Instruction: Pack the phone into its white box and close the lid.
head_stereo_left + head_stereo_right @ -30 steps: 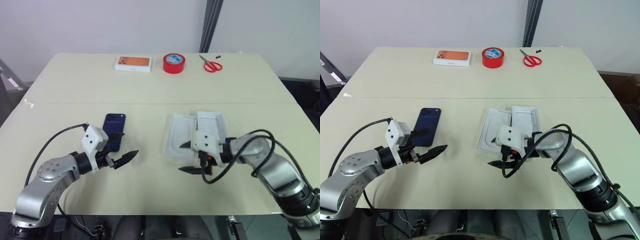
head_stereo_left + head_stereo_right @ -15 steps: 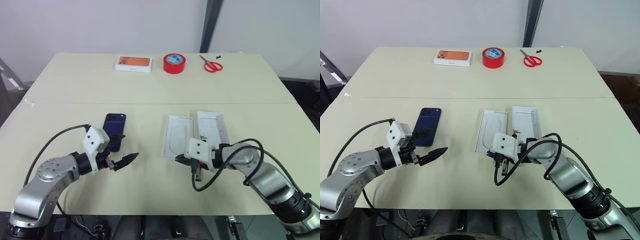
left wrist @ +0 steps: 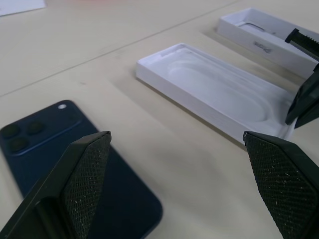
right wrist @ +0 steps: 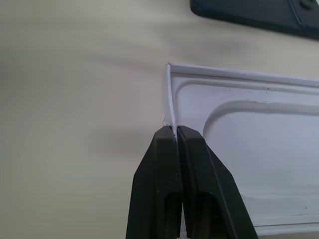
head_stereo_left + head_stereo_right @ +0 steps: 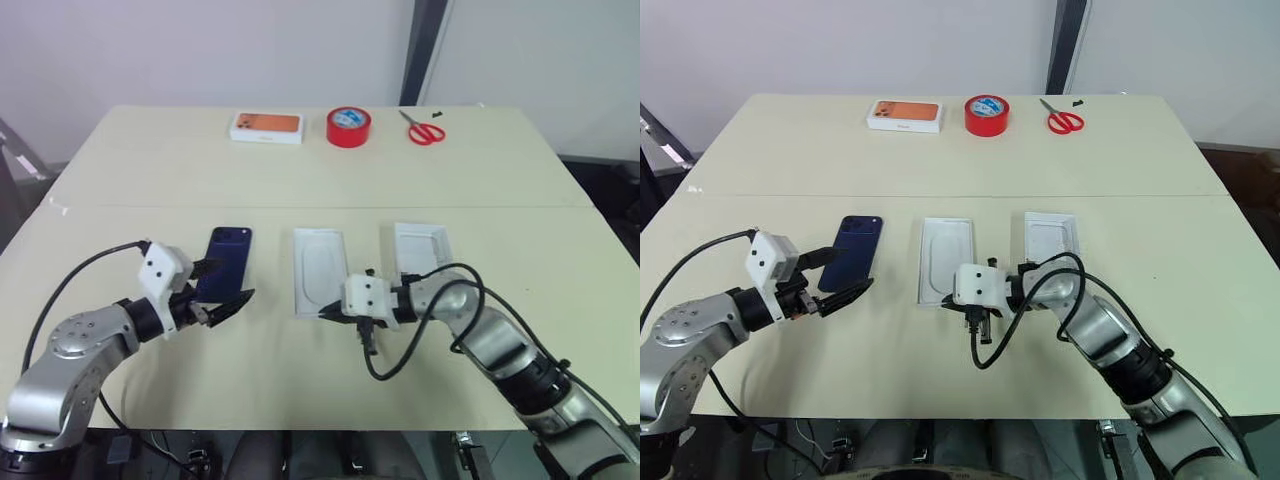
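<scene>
From the head camera I see the phone (image 5: 228,260) lying back-up on the worktop (image 5: 150,160), in its near half and left of the middle, camera block toward the far edge. My left gripper (image 5: 235,280) hangs just at the phone's near end, released, its fingers spread wide with nothing between them. Right of the phone, near the middle of the worktop, lies a white moulded tray (image 5: 320,268), open side up. My right gripper (image 5: 327,313) is clenched on that tray's near wall. Further toward the right edge, apart from the tray, sits what looks like the lid (image 5: 420,248), open side up and white inside. Along the far edge stand an orange-topped box (image 5: 266,126), a roll of red tape (image 5: 348,126) and red scissors (image 5: 425,130).

In the left wrist view, the two black fingers (image 3: 84,174) stand far apart; the phone (image 3: 45,144) lies flat beside one of them, the tray (image 3: 219,94) lies beyond with its rounded recess showing, and the lid (image 3: 264,35) behind that has print on its side wall.

In the right wrist view, the fingers (image 4: 164,174) are pressed together on the thin wall near a corner of the tray (image 4: 259,149). An edge of the phone (image 4: 249,12) shows past it. I cannot tell whether this tray is the box itself or an insert.
</scene>
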